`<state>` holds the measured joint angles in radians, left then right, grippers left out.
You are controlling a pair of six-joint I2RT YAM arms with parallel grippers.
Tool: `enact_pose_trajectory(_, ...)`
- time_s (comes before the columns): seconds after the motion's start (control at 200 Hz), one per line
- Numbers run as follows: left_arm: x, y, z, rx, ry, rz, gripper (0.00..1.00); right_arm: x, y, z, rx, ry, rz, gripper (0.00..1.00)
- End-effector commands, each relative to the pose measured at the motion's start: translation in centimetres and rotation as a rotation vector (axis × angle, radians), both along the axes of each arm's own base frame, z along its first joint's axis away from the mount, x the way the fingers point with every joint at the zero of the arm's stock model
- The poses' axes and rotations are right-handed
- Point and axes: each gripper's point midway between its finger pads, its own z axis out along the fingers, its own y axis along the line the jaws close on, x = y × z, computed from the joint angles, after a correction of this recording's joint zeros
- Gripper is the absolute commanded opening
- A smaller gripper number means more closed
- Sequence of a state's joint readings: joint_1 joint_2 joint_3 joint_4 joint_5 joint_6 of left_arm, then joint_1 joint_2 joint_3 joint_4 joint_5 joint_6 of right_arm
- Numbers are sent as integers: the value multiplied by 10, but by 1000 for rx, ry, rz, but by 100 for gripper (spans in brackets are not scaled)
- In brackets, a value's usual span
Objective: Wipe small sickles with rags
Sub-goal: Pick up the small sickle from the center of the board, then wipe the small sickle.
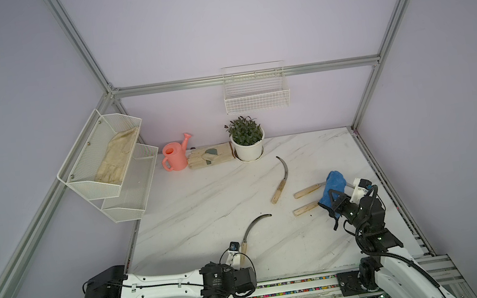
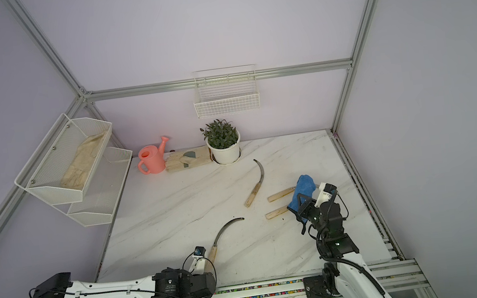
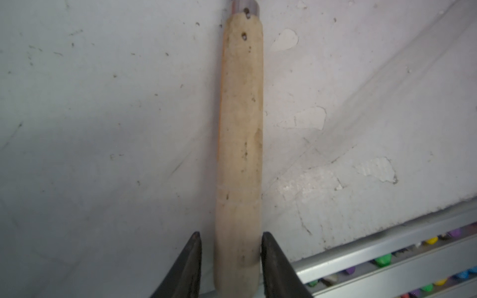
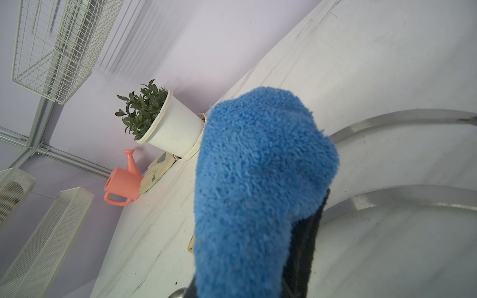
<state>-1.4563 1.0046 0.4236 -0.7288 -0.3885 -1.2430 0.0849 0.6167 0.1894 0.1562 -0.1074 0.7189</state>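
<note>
Loosely straddled by left claw (image 3: pixel 231 234), sickle handle (image 3: pixel 240 144)

Wide-open lane across the middle and left of the desk (image 1: pixel 194 205): bare marble a hand could sweep through. The back edge is walled off by the can (image 1: pixel 174 158), glove (image 1: pixel 210 156) and pot (image 1: pixel 248 150) in a row, with the basket (image 1: pixel 257 97) hanging above. The rack (image 1: pixel 138 181) juts in over the left edge. The right side is tight: the back sickle (image 1: pixel 279 191), upper handle (image 1: pixel 307 191) and lower handle (image 1: pixel 306 208) crowd beside the rag (image 1: pixel 334 184). The front sickle (image 1: pixel 253 226) lies across the near centre.
</note>
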Motion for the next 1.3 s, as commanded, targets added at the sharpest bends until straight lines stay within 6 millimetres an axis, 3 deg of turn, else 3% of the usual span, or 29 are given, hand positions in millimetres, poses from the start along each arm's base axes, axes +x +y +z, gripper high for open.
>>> enact_pose_trajectory(0.0,-1,4,1,16,6,25,35,0,0,10,13,-33,2,0)
enact_pose_trajectory(0.355,2,-6,11,7,-25,10,13,-1,1,10,14,-30,7,0)
enact_pose_trajectory(0.51,18,-14,43,-49,-133,15,6,-1,5,18,16,-44,33,0)
enact_pose_trajectory(0.625,33,-20,74,-118,-245,10,2,-3,14,36,-10,-60,86,0)
enact_pose_trajectory(0.845,48,-56,101,-180,-417,-123,0,-19,61,77,-32,-129,264,0)
enact_pose_trajectory(0.985,50,-96,107,-159,-521,-307,0,-34,101,97,-71,-170,370,0)
enact_pose_trajectory(1.125,65,-111,101,-43,-615,-338,0,-42,131,97,-114,-155,438,0)
enact_pose_trajectory(1.295,76,-127,93,50,-627,-387,0,-42,151,81,-155,-107,461,0)
